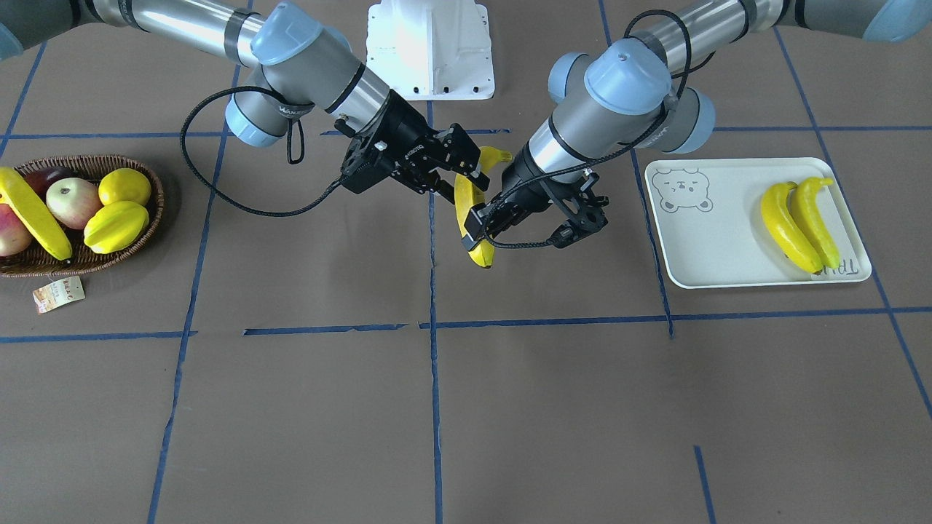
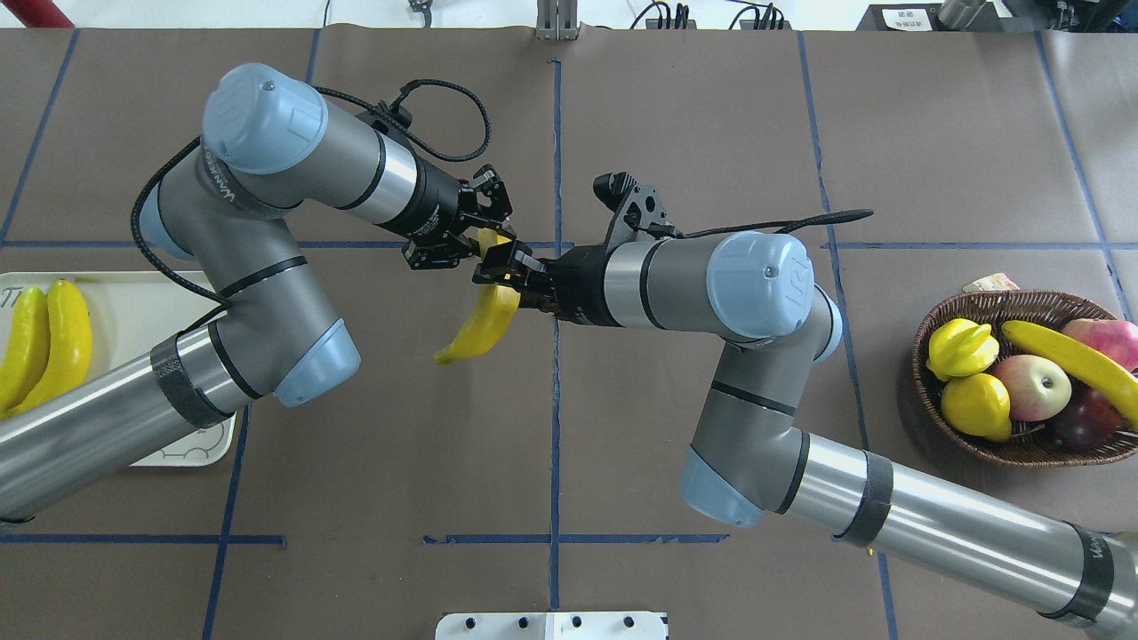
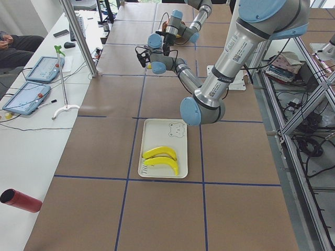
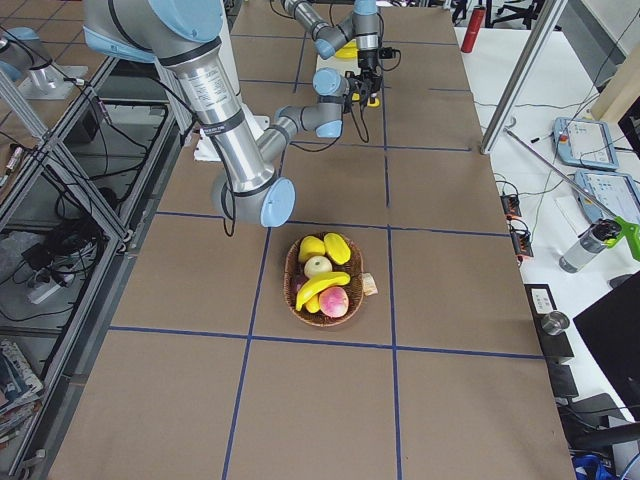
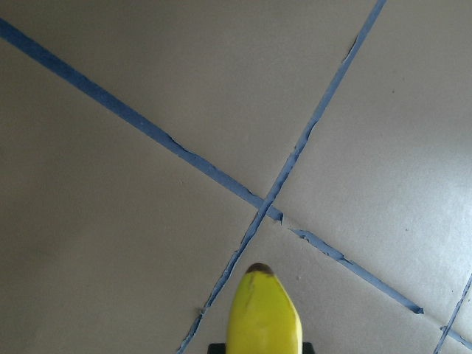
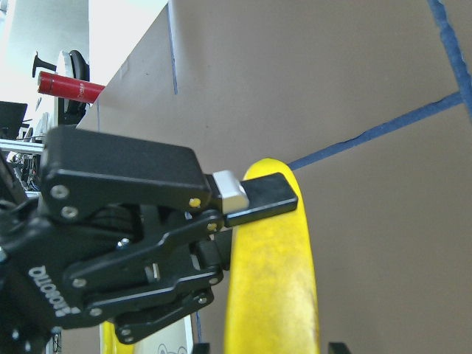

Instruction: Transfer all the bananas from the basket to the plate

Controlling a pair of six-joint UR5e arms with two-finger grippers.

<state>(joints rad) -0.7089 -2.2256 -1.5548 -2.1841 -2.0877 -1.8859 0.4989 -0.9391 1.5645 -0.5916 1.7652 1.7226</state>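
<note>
One yellow banana (image 1: 464, 200) (image 2: 484, 324) hangs above the table's middle, held by my left gripper. My left gripper (image 1: 477, 227) (image 2: 487, 238) is shut on its far end; the tip (image 5: 263, 317) pokes out in the left wrist view. My right gripper (image 1: 470, 175) (image 2: 508, 271) is letting go of its middle (image 6: 273, 280). Another banana (image 1: 33, 211) (image 2: 1067, 356) lies in the wicker basket (image 1: 156, 196) (image 2: 920, 373) at the robot's right. Two bananas (image 1: 790, 225) (image 2: 53, 338) lie side by side on the off-white plate (image 1: 721, 240) (image 2: 133, 302) at the robot's left.
The basket also holds apples (image 1: 73, 202), a lemon (image 1: 125, 186) and a starfruit (image 1: 116, 225); a paper tag (image 1: 58, 293) lies beside it. The white robot base (image 1: 429, 47) stands behind the grippers. Blue tape lines cross the brown table.
</note>
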